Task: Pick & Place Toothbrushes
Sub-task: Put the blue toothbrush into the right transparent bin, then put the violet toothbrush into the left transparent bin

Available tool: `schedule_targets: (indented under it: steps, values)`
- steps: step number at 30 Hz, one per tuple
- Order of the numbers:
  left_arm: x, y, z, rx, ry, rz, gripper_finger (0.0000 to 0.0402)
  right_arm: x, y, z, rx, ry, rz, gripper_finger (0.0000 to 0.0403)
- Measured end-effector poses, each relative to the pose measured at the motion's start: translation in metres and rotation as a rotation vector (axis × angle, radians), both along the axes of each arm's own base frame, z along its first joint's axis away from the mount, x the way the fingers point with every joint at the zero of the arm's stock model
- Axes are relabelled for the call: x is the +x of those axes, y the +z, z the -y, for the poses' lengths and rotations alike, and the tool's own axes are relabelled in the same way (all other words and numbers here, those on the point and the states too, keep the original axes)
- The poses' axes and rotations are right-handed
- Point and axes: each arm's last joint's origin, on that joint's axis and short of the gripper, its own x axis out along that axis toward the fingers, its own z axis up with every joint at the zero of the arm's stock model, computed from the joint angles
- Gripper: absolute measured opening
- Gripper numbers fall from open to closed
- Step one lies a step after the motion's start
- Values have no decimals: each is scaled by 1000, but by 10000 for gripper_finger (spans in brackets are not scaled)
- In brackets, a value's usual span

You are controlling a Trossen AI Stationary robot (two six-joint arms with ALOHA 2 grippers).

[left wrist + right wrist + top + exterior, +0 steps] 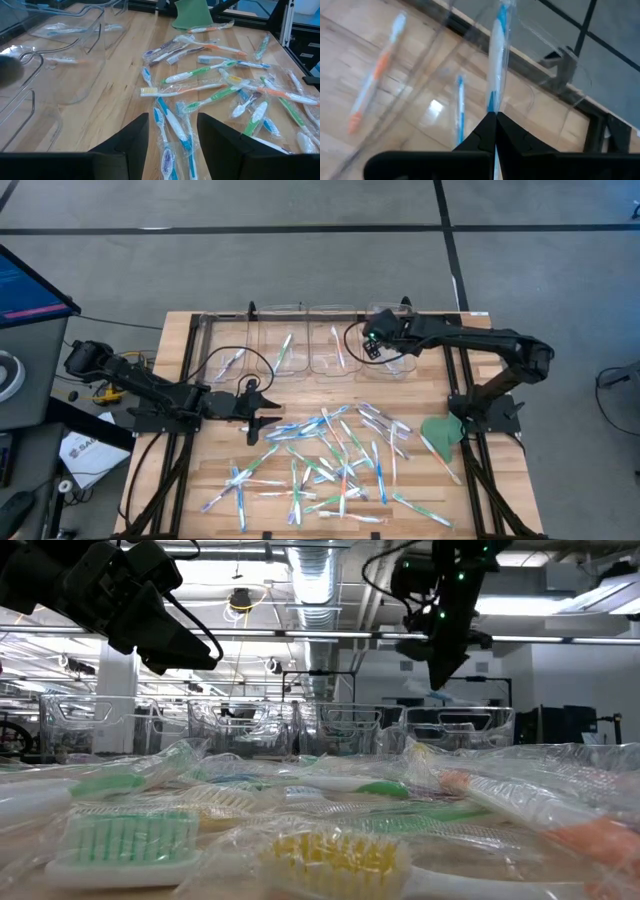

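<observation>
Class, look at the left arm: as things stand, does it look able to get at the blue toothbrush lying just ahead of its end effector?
Probably yes. The left end effector is open, empty and aimed at the blue toothbrush, which lies on top of the pile's edge; only neighbouring wrapped brushes crowd it.

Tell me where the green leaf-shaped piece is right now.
In the high view the green leaf-shaped piece lies on the table's right side, by the right arm's base and just right of the toothbrush pile.

Two dark, matte black jointed robot arms, each ending in a black two-finger gripper, left and right (small green lights glowing there), trailing thin looping black cables.
</observation>
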Motion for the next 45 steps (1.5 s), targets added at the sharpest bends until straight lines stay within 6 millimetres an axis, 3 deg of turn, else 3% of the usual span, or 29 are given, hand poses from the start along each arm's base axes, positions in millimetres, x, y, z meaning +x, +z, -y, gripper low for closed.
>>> schedule_targets:
  steps: [15,25,30,37,45]
  values:
    - [0,0,0,-3,-8,-1,158,-3,-7,-1,6,-4,-18,8]
    - [0,0,0,-3,-8,0,161,-3,-7,2,-10,-11,-12,140]
    - [0,0,0,-3,-8,0,159,0,6,0,-33,57,-24,179]
    - [0,0,0,-3,-7,0,158,10,32,-38,-21,240,64,196]
    - [0,0,0,-3,-7,0,157,18,29,-104,157,539,83,192]
